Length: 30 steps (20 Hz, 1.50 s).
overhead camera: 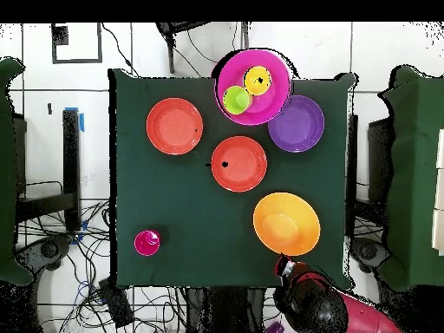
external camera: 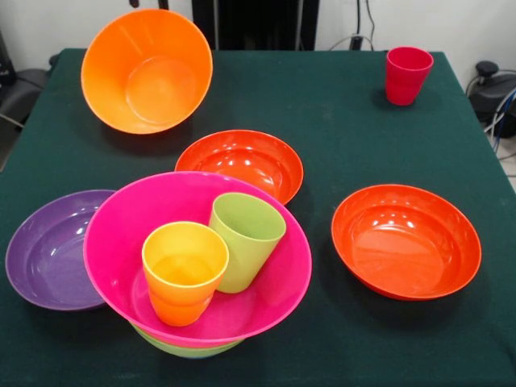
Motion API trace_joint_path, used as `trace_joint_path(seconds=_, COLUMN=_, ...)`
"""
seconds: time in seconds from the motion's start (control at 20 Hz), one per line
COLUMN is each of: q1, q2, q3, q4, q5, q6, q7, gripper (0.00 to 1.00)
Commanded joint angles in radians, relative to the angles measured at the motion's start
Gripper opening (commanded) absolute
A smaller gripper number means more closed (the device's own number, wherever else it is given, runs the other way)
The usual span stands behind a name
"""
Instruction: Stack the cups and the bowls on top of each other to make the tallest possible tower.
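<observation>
The tower is a magenta bowl (external camera: 121, 218) nested in a lime-green bowl (external camera: 185, 348) at the table's near edge. It holds a yellow-orange cup (external camera: 184, 270) and a lime green cup (external camera: 246, 238), both upright. From overhead the magenta bowl (overhead camera: 270, 111) holds the same two cups. A deep orange bowl (external camera: 145, 72) is tilted, its mouth toward the camera, at the far left. My gripper (external camera: 147, 4) shows only as dark tips just above its top rim; overhead, my gripper (overhead camera: 284, 263) is beside the orange bowl (overhead camera: 286, 224). The red cup (external camera: 407, 74) stands alone at the far right. No blue bowl shows.
A purple bowl (external camera: 44, 250) lies against the tower's left side. One red-orange bowl (external camera: 242, 161) lies behind the tower, another (external camera: 405, 240) to its right. All stand on a dark green table (external camera: 339, 145). Cables lie off the table's far right corner.
</observation>
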Motion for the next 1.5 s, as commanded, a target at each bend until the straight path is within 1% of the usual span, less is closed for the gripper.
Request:
trace_joint_path(seconds=0.05, q1=0.066, q2=-0.002, q3=0.080, q4=0.001, q5=0.011, q6=0.068, q7=0.049, gripper=1.00)
trace_joint_path(seconds=0.15, q1=0.089, q2=0.001, q3=0.057, q4=0.006, q5=0.004, q6=0.050, q7=0.067, gripper=1.00)
trace_joint_path(seconds=0.2, q1=0.105, q2=0.015, q3=0.040, q4=0.003, q5=-0.003, q6=0.035, q7=0.079, gripper=1.00)
trace_joint_path(seconds=0.3, q1=0.151, q2=0.086, q3=-0.016, q4=-0.024, q5=-0.033, q6=-0.027, q7=0.111, gripper=1.00)
trace_joint_path(seconds=0.4, q1=0.202, q2=0.211, q3=-0.093, q4=-0.077, q5=-0.068, q6=-0.129, q7=0.140, gripper=1.00)
trace_joint_path(seconds=0.5, q1=0.238, q2=0.330, q3=-0.150, q4=-0.126, q5=-0.080, q6=-0.238, q7=0.156, gripper=1.00)
trace_joint_path(seconds=0.55, q1=0.252, q2=0.366, q3=-0.169, q4=-0.143, q5=-0.077, q6=-0.270, q7=0.160, gripper=1.00)
trace_joint_path(seconds=0.65, q1=0.265, q2=0.407, q3=-0.186, q4=-0.160, q5=-0.068, q6=-0.310, q7=0.156, gripper=1.00)
trace_joint_path(seconds=0.75, q1=0.265, q2=0.418, q3=-0.191, q4=-0.160, q5=-0.060, q6=-0.323, q7=0.144, gripper=1.00)
trace_joint_path(seconds=1.25, q1=0.259, q2=0.416, q3=-0.197, q4=-0.130, q5=-0.044, q6=-0.343, q7=0.106, gripper=1.00)
trace_joint_path(seconds=1.5, q1=0.255, q2=0.365, q3=-0.183, q4=-0.099, q5=-0.037, q6=-0.306, q7=0.101, gripper=1.00)
